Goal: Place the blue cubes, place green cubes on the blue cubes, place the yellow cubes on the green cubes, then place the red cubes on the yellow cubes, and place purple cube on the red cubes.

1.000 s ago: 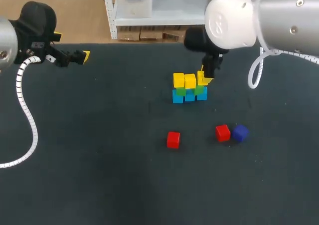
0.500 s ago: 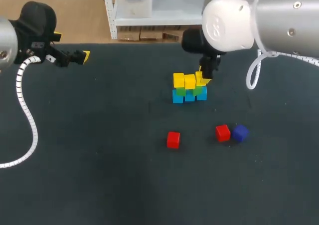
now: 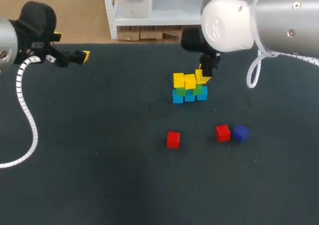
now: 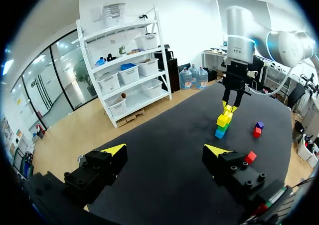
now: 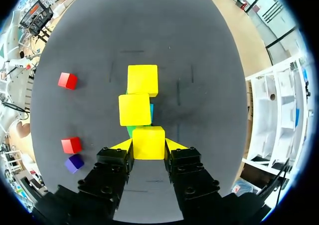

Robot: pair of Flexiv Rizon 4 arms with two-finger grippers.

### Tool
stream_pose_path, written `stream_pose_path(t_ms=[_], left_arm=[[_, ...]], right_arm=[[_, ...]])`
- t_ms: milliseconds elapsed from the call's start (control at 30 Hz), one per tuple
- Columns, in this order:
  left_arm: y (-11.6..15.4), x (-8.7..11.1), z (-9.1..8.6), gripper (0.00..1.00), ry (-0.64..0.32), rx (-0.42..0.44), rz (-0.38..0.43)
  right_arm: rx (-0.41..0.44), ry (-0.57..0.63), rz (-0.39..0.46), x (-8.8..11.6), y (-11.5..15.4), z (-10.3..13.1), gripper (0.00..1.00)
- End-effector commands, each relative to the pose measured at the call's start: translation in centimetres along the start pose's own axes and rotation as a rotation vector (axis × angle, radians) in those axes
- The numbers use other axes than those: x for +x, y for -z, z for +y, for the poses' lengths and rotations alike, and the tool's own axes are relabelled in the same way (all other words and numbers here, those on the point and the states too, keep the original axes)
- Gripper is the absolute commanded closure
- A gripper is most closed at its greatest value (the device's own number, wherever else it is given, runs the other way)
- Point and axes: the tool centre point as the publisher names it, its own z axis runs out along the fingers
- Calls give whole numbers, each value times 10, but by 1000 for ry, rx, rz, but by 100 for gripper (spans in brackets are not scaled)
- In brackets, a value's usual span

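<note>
Right arm [image 3: 234, 18] nudged leftward, right gripper [image 5: 148, 145] clamping yellow cube [image 5: 148, 140], left gripper [image 4: 165, 150] spread empty

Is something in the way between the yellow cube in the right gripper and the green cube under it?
Nothing visible. The right gripper holds the yellow cube directly over the green cube.

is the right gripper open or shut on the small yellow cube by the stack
Shut. In the right wrist view the right gripper touches the small yellow cube between its yellow tips from both sides, no gap showing.
</note>
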Motion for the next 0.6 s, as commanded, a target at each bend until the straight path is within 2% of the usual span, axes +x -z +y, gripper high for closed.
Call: stream_pose_path(t_ms=[33, 600], left_arm=[[1, 2, 4, 0, -3, 17, -8], [1, 2, 4, 0, -3, 17, -8]], right_arm=[[18, 5, -2, 0, 3, 10, 99], [11, 1, -2, 1, 0, 14, 91]])
